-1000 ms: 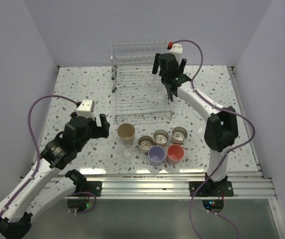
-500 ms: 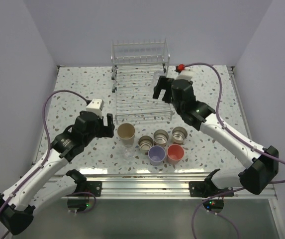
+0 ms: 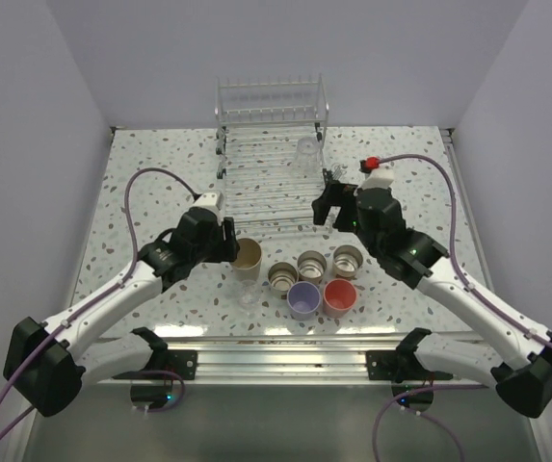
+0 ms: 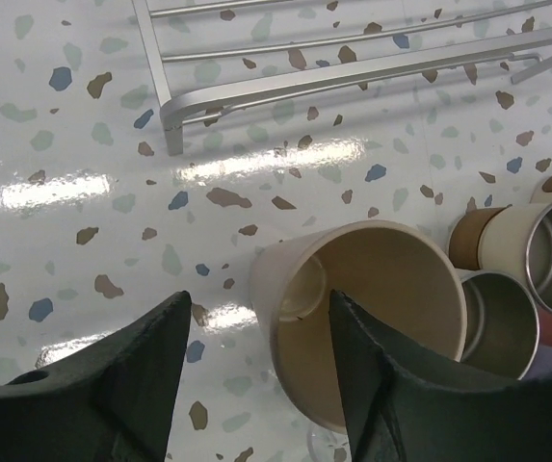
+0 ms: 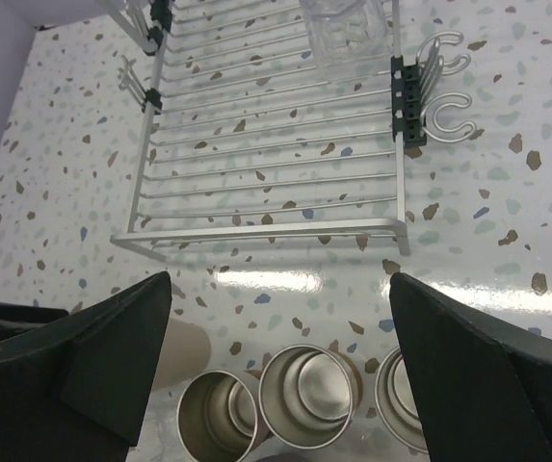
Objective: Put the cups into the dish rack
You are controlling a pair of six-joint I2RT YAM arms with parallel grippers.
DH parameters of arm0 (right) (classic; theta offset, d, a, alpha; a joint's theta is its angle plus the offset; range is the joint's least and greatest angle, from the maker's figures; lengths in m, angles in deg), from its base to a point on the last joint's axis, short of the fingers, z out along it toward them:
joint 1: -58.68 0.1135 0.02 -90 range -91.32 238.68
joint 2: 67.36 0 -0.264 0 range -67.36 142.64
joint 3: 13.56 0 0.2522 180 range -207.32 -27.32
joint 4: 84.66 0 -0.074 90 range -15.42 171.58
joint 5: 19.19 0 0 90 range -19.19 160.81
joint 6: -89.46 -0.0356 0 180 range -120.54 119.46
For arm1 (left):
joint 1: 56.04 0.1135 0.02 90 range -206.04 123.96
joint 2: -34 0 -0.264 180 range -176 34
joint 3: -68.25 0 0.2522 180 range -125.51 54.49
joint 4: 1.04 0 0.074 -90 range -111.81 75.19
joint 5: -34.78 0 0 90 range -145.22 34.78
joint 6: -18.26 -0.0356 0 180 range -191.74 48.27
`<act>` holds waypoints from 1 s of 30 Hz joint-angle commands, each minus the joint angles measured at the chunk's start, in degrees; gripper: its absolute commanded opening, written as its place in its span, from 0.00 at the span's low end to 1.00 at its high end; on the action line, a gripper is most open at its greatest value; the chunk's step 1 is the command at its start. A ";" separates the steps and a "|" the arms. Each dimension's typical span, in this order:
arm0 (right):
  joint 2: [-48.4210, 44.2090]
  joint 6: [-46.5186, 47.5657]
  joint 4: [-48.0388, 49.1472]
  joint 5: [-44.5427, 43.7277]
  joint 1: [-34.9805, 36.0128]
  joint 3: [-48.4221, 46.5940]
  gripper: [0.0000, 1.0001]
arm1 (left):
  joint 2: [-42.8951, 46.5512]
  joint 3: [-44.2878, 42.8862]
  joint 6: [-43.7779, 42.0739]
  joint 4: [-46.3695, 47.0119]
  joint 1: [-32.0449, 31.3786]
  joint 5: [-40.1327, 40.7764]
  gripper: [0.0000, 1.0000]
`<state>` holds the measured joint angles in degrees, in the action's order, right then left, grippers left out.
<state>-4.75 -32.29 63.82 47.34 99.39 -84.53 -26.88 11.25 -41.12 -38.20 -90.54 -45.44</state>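
**Clerk:** Entry, beige cup (image 4: 381, 318). Where is it to be listed?

**Keeper:** It is listed on the table (image 4: 83, 115), directly below the fingertips of the left end effector (image 4: 256, 313). Its near wall lies between the two fingers, one outside the cup and the other over the mouth. The dish rack (image 5: 256, 232) lies beyond the fingertips, apart from the cup.

**Clerk:** How are the end effectors to be entered?

**Keeper:** The left is partly spread with nothing held, and no contact with the cup wall can be made out. The right end effector (image 5: 280, 284) is spread wide and empty. The rack's front rail lies ahead of its fingertips and the metallic cups (image 5: 304, 385) lie beneath them.

**Clerk:** Orientation of the item?

**Keeper:** It stands upright, base on the table and mouth upward. The long axis is vertical, well off the line of the left fingers.

**Clerk:** Handling note?

**Keeper:** A pinch on the rim is judged to be the step in hand.
- The wall is best centred between the pads.
- The inner finger is best sunk well inside the mouth before the fingers are drawn together.
- Closure is best made gently, since a metallic cup stands just beside the item, to the right of the fingers.
- A straight lift is advised before any travel toward the rack, where one clear cup (image 5: 348, 24) is already lodged.
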 commanded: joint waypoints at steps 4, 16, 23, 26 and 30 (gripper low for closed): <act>-8.90 1.87 -2.98 -3.34 -0.10 2.01 0.98 | -2.22 1.58 2.70 6.43 0.05 -0.90 0.48; -12.25 -4.44 -3.86 1.49 -0.10 2.63 0.98 | -0.66 -2.53 2.79 3.28 0.13 5.68 0.00; -10.50 -12.28 9.74 17.90 -0.28 3.95 0.98 | 9.02 -7.03 4.01 12.57 4.08 -2.99 0.00; -9.26 -17.20 13.80 21.18 -0.28 2.55 0.98 | 11.57 -6.85 6.38 19.25 6.90 -9.51 0.00; -12.33 -24.49 25.88 19.07 -0.63 5.25 0.98 | 15.43 -3.36 10.86 33.97 8.66 -16.08 0.00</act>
<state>-14.34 -48.90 74.81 64.57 99.15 -80.22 -13.53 6.37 -34.87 -20.43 -82.67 -53.61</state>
